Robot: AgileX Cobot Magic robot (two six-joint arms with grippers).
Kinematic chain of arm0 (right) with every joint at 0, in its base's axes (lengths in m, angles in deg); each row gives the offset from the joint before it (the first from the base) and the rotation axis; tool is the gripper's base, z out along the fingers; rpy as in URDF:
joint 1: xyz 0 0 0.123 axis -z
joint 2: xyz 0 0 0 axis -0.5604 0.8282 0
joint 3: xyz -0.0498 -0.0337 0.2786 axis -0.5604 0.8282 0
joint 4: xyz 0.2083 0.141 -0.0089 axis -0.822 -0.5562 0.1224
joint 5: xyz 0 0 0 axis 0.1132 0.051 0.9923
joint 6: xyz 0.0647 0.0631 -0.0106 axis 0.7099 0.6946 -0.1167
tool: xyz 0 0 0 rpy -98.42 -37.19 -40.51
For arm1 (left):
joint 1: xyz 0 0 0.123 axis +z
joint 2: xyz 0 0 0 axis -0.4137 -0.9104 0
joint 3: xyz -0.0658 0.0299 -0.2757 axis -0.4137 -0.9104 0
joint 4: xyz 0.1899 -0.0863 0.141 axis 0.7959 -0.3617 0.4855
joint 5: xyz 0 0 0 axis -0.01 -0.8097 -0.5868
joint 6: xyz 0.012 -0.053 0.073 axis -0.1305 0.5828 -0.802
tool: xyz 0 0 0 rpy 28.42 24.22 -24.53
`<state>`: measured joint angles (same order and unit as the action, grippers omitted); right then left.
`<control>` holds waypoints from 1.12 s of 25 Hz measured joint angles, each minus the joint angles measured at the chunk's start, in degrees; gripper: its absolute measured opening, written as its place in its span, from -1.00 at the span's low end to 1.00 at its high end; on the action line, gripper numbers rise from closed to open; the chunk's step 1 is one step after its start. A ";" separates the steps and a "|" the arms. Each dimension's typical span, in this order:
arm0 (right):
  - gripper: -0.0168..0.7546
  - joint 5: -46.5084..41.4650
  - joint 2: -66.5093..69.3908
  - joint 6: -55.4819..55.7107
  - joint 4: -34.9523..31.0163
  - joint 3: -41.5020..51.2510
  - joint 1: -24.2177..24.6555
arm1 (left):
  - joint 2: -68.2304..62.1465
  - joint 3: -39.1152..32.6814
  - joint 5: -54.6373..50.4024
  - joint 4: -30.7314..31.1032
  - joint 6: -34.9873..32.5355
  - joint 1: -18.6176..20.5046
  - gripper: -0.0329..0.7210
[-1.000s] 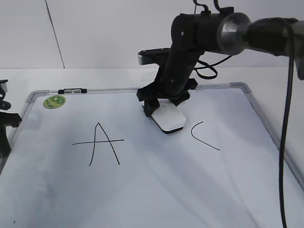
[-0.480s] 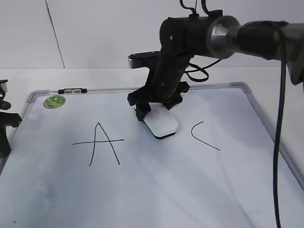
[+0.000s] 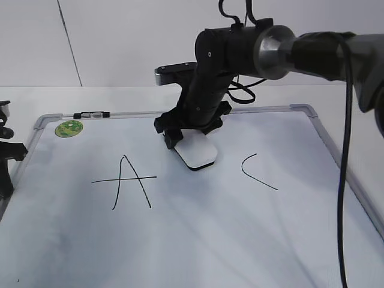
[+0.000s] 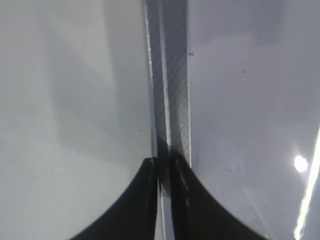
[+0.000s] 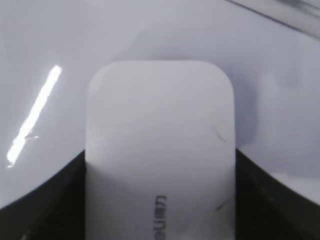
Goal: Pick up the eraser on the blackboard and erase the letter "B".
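Note:
My right gripper is shut on the white eraser and presses its dark underside onto the whiteboard, between the "A" and the "C". The right wrist view shows the eraser filling the space between both jaws, grey print on top. No letter "B" shows on the board; the spot between the other letters is covered by the eraser or blank. My left gripper rests at the board's left edge; in the left wrist view its jaws are shut over the metal frame.
A black "A" is on the left and a "C" on the right. A round green sticker sits at the far left corner. The right arm's cable hangs over the board's right side.
My right gripper has slid the eraser leftward and slightly away across the board, from close to the "C" toward the "A". The left arm has not moved.

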<state>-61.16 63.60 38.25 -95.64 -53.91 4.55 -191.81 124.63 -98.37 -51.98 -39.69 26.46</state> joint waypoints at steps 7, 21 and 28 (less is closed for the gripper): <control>0.54 -1.91 2.06 0.03 5.63 -3.31 -0.70 | 0.00 0.00 0.00 0.00 0.00 0.00 -0.79; 0.53 -4.00 2.20 3.30 5.54 -3.91 9.36 | 0.00 0.00 0.10 -0.11 0.00 0.00 -0.79; 0.53 -12.75 3.12 2.72 3.80 -8.61 9.60 | 0.00 0.00 0.10 -0.11 0.00 0.00 -0.79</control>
<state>-73.91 66.72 40.98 -91.84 -62.52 14.15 -191.81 124.63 -98.27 -52.09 -39.69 26.46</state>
